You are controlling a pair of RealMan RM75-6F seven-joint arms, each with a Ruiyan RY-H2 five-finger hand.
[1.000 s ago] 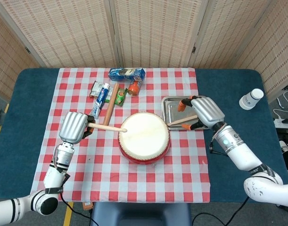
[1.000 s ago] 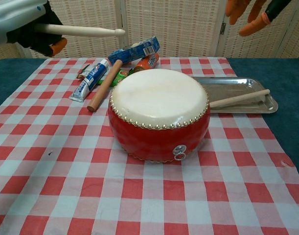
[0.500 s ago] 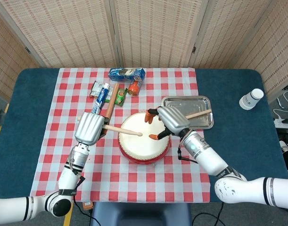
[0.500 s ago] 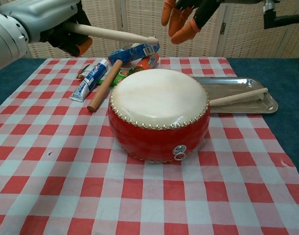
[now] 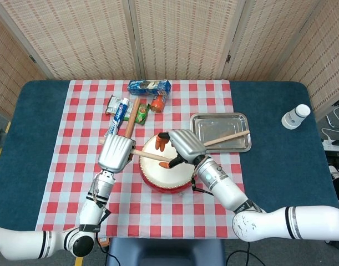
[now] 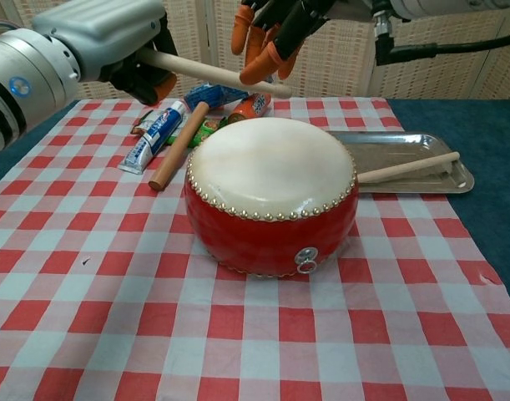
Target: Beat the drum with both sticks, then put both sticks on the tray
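A red drum (image 5: 172, 173) with a pale skin stands mid-table on the checked cloth, large in the chest view (image 6: 271, 192). My left hand (image 5: 116, 154) grips one drumstick (image 5: 150, 157) and holds it level above the drum's far edge; the chest view shows this hand (image 6: 113, 42) and stick (image 6: 213, 73) too. My right hand (image 5: 180, 145) hovers over the drum with fingers spread, its orange fingertips (image 6: 259, 63) right at that stick's tip. The other drumstick (image 5: 227, 138) (image 6: 409, 167) lies slantwise in the metal tray (image 5: 213, 124), right of the drum.
Behind the drum lie a toothpaste tube (image 5: 119, 108), a thick wooden rod (image 5: 130, 119), a blue box (image 5: 150, 86) and an orange can (image 5: 157, 103). A white cup (image 5: 296, 116) stands on the blue table at the far right.
My right hand left the tray and swung left over the drum to the tip of the left hand's stick. The left hand carried its stick rightward. The tray's stick stayed put.
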